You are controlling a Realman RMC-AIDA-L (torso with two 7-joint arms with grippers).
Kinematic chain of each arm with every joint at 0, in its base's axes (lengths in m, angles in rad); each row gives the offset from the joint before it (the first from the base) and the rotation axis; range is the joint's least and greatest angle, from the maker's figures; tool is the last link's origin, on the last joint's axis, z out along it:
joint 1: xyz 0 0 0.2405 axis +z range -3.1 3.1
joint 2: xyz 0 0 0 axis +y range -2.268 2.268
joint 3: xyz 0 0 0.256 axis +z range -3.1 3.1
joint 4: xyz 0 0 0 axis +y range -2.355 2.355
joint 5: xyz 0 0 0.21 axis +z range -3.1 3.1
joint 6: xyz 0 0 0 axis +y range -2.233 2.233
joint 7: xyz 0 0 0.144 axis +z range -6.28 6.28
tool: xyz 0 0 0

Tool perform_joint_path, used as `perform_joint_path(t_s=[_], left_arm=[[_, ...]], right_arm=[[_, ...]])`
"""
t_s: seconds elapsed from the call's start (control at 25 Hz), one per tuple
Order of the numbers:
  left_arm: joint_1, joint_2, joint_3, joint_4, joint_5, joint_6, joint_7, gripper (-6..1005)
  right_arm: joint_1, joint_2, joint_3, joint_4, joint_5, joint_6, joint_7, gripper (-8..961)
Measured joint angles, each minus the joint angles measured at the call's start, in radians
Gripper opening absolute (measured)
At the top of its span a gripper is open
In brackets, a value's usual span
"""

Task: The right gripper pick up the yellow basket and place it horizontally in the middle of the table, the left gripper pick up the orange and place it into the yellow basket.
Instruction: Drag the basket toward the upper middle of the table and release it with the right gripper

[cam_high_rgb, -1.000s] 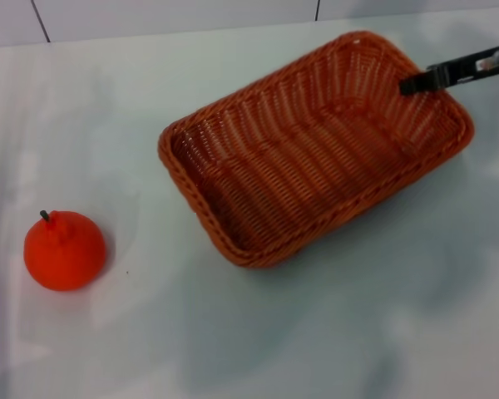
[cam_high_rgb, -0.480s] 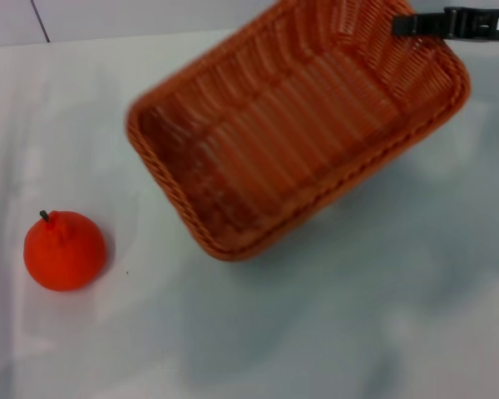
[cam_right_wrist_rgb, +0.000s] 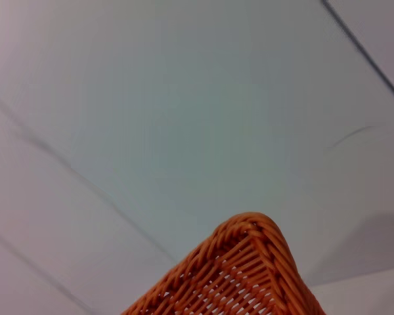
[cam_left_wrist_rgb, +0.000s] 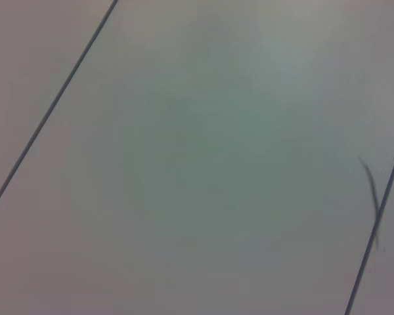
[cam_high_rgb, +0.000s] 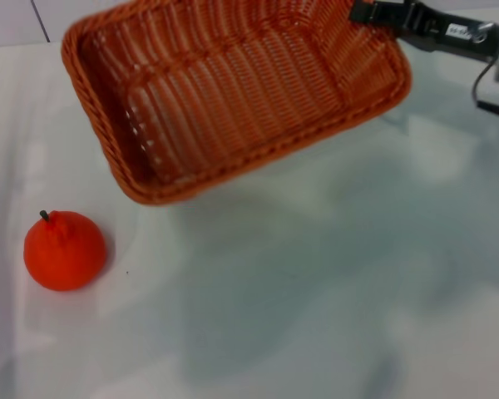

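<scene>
The basket [cam_high_rgb: 233, 91], orange-brown wicker, hangs tilted above the table [cam_high_rgb: 316, 291] at the upper middle of the head view. My right gripper [cam_high_rgb: 368, 12] is shut on its far right rim corner, with the black arm and grey cylinder running off to the right. A corner of the basket also shows in the right wrist view [cam_right_wrist_rgb: 249, 269]. The orange [cam_high_rgb: 64, 249] sits on the table at the left, well apart from the basket. My left gripper is out of view; its wrist view shows only bare surface.
A pale tiled wall [cam_high_rgb: 17, 21] with dark seams rises at the table's far edge. The basket's shadow falls on the table under it.
My right gripper has lifted the basket off the table and carried it up and to the left, tilting it. The orange has not moved.
</scene>
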Motion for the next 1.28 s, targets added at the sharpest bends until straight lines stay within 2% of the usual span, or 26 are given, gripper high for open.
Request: perform_joint_path(t_s=[0.2, 0.44, 0.88, 1.28], left_arm=[[-0.003, 0.002, 0.000, 0.005, -0.002, -0.001, 0.000, 646], [-0.009, 0.003, 0.000, 0.009, -0.003, -0.001, 0.000, 647], [-0.017, 0.005, 0.000, 0.011, 0.000, -0.021, 0.000, 649], [-0.011, 0.001, 0.000, 0.011, 0.002, -0.026, 0.000, 651]], right_arm=[[0.007, 0.006, -0.002, 0.163, 0.130, -0.079, -0.075, 198], [0.006, 0.007, 0.001, 0.274, 0.201, -0.136, -0.109, 199], [0.005, 0.009, -0.008, 0.371, 0.203, -0.192, -0.148, 199], [0.012, 0.010, -0.001, 0.407, 0.207, -0.227, -0.159, 199]])
